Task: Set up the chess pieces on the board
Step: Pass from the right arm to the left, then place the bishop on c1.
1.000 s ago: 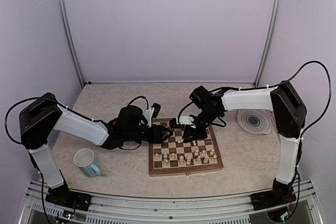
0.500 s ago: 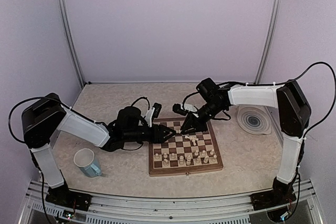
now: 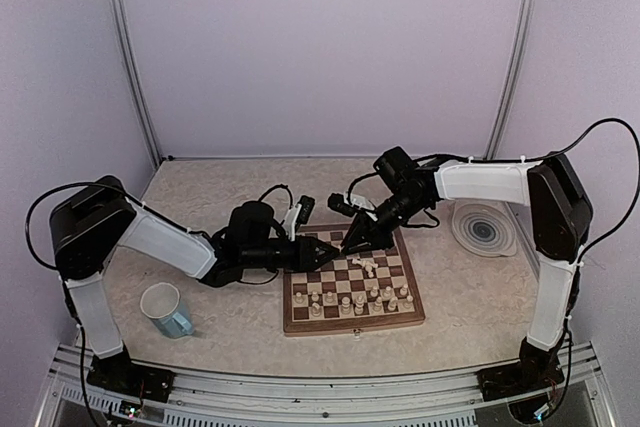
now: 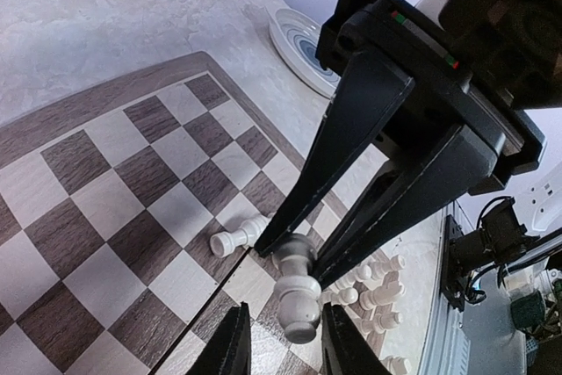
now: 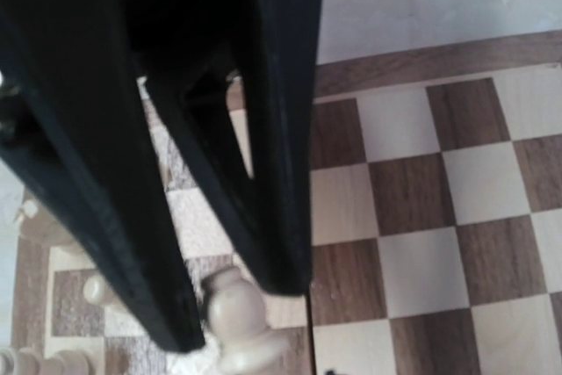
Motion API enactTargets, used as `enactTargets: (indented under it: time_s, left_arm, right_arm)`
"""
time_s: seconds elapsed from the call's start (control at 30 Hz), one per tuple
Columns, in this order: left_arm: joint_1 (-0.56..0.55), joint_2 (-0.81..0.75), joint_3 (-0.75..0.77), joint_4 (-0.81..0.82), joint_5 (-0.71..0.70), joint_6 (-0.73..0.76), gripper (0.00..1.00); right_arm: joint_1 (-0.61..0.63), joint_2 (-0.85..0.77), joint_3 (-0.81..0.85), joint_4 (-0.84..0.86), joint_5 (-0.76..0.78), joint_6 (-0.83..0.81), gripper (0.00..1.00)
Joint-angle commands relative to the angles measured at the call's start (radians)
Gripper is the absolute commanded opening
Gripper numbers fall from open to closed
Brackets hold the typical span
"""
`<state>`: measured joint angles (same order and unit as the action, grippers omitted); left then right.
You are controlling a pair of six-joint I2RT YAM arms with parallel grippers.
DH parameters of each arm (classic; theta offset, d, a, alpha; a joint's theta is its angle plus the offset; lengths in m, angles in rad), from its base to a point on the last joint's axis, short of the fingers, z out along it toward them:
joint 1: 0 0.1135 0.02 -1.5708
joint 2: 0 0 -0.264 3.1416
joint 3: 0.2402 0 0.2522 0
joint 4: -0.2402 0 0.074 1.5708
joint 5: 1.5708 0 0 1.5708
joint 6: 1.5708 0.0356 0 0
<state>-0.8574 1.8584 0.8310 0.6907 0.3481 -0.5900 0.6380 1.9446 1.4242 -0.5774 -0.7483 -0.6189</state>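
Right pincer (image 3: 351,244) gripping cream chess piece (image 4: 297,300) by its head, holding it above far part of board (image 3: 352,326). Left pincer (image 3: 326,252) hovering opposite, jaws standing narrowly apart, flanking same piece. Toppled piece (image 4: 230,240) lying just beside; standing pieces (image 3: 360,299) occupying near rows.

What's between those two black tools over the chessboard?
A cream chess piece, held by the right tool, its end between the fingertips of the left tool: left wrist view.

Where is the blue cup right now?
In the top view, the blue cup stands upright on the table, at the near left. It sits apart from the board, off that board's left side.
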Motion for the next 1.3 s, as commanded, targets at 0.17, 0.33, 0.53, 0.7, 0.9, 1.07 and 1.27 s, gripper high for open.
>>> enactTargets:
  time_s: [0.17,0.33,0.53,0.7,0.9,1.07,1.27]
  left_arm:
    - [-0.003,0.028,0.04,0.043,0.038,-0.004,0.21]
    - [-0.003,0.027,0.051,0.018,0.038,0.013,0.12]
    - [-0.007,-0.059,0.137,-0.259,0.018,0.135,0.1]
    - [-0.03,-0.165,0.271,-0.685,-0.03,0.298,0.1]
    - [-0.093,-0.218,0.432,-1.119,-0.128,0.434,0.09]
    - [-0.202,-0.205,0.535,-1.393,-0.26,0.475,0.09]
    - [-0.304,-0.14,0.59,-1.536,-0.345,0.459,0.08]
  right_arm:
    - [-0.005,-0.029,0.023,-0.005,-0.03,0.004,0.13]
    - [-0.005,-0.034,0.024,-0.001,-0.024,0.004,0.19]
    - [-0.057,-0.112,0.022,-0.074,-0.086,-0.028,0.37]
    - [-0.162,-0.239,-0.033,-0.082,-0.157,-0.045,0.44]
    - [-0.228,-0.327,-0.147,0.089,0.023,0.045,0.48]
    - [-0.236,-0.325,-0.181,0.137,0.144,0.045,0.48]
    - [-0.236,-0.312,-0.198,0.139,0.154,0.029,0.49]
